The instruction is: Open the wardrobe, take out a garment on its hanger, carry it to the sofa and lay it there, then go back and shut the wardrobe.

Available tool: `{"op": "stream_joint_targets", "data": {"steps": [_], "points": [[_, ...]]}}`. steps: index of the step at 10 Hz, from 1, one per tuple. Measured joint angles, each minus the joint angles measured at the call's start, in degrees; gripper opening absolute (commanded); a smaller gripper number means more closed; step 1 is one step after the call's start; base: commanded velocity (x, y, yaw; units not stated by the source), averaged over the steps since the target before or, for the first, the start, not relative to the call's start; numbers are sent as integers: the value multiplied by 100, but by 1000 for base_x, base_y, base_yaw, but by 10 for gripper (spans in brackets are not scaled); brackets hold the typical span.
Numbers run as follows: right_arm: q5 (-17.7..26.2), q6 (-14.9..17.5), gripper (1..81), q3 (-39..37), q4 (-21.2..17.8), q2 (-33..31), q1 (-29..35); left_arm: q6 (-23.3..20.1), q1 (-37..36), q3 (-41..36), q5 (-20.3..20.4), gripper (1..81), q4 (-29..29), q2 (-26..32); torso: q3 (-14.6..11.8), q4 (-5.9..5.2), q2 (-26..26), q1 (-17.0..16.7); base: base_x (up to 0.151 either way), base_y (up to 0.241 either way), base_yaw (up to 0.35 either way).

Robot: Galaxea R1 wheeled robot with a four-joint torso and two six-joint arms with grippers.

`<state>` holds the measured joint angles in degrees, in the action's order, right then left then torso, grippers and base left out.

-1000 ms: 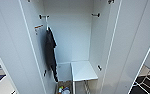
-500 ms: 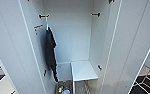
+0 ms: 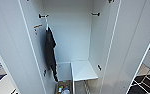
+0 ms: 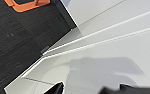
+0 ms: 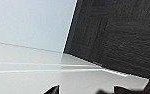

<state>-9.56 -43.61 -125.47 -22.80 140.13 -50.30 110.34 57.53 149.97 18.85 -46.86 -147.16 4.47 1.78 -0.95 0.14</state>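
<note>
The wardrobe [image 3: 73, 45] stands open, both doors swung wide – light, stiff panels best pushed shut near their outer edges, I judge – a black shirt [image 3: 50, 52] hanging inside; both grippers are open.

The head camera looks from high up, forward and slightly down, straight into the open wardrobe [image 3: 73, 37] from close by; its two doors spread toward the left and right edges of the frame, and a black shirt [image 3: 50, 51] hangs left of centre. The left wrist camera faces down along a white door panel [image 4: 111, 50] at very close range, with dark floor [image 4: 21, 42] in the upper left. The right wrist camera likewise looks down a white panel [image 5: 28, 32] close up, dark floor [image 5: 121, 32] at the right. All three views share the wardrobe's white panels.
</note>
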Motion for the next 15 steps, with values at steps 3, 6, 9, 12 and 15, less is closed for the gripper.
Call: {"op": "stream_joint_targets", "data": {"steps": [3,6,9,12,15], "points": [[-227,-35,811,341,533,599,-48,61,-37,183,-347,811,-291,-527,4,-2,0,0,0,0,0],[-304,-77,811,407,1329,1408,-140,5,-28,243,-523,811,-1308,-1334,4,-2,2,5,0,0,0],[-249,-79,811,-265,1826,1497,-891,-74,284,116,-510,811,-2494,-1929,4,-2,4,7,0,0,0],[-221,-72,811,-1086,2428,1640,-1373,-100,1157,282,-728,811,-3641,-1775,4,-2,4,7,0,0,0],[226,-40,811,-2035,3646,2115,-2068,-119,1858,216,-610,811,-5132,-1982,2,-2,2,5,0,0,0]]}}
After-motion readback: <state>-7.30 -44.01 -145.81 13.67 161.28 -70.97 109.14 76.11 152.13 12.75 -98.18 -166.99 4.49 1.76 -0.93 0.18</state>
